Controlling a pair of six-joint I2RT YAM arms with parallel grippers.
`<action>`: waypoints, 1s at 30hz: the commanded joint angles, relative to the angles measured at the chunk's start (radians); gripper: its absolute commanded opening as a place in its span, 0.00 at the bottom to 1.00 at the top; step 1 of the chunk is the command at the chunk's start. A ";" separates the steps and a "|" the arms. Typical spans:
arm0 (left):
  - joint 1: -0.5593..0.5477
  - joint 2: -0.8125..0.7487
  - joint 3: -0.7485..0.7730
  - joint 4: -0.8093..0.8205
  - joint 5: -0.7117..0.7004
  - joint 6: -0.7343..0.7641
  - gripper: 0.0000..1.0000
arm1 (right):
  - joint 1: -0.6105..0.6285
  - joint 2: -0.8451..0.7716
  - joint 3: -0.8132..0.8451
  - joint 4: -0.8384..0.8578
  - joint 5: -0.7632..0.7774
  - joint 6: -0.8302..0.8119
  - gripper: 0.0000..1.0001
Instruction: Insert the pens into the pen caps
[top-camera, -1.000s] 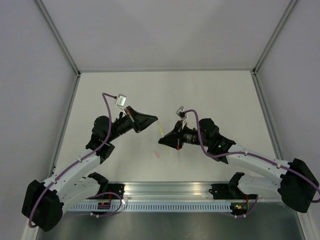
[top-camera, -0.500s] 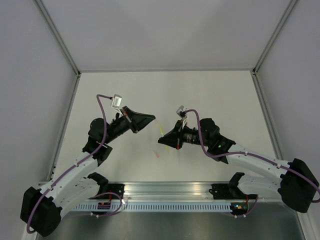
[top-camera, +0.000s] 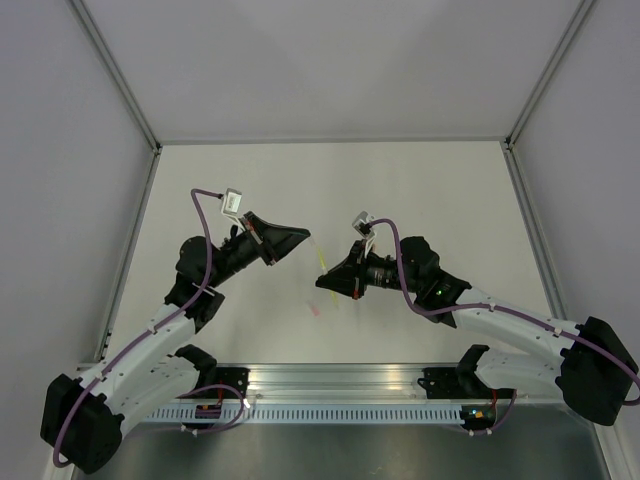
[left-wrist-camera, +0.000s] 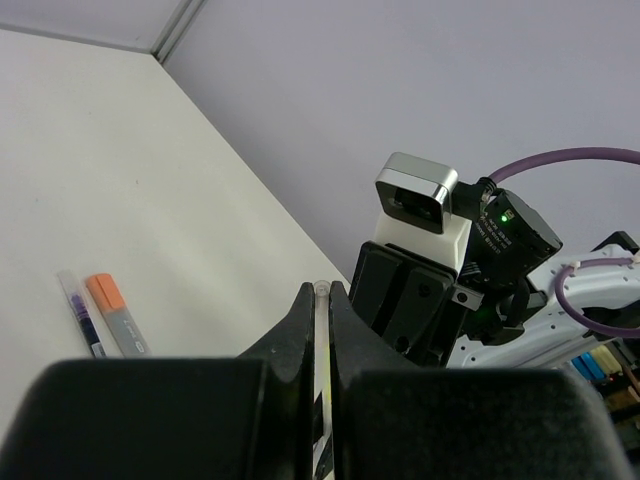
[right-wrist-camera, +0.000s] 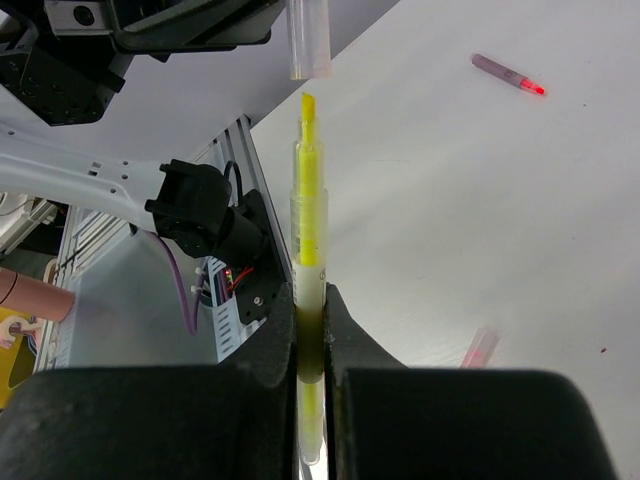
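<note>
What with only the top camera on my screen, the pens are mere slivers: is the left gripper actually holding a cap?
Observer: Yes. The left wrist view shows the left gripper shut on a pale, see-through cap.
Operator: Is the pen inside it?
Observer: Not yet. In the right wrist view the yellow pen, clamped in the right gripper, points its tip at the cap's mouth with a small gap left.
Operator: Any other pens lying about?
Observer: A purple pen and a grey pen with an orange end lie side by side on the table.
</note>
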 joint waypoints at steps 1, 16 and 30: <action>0.000 0.006 0.019 0.035 0.003 -0.029 0.02 | 0.002 0.003 0.019 0.053 -0.018 0.004 0.00; -0.002 0.048 0.010 0.093 0.041 -0.058 0.02 | 0.002 0.018 0.024 0.058 -0.016 0.004 0.00; -0.002 0.014 -0.036 0.090 0.098 -0.040 0.02 | 0.002 0.006 0.021 0.050 0.000 -0.001 0.00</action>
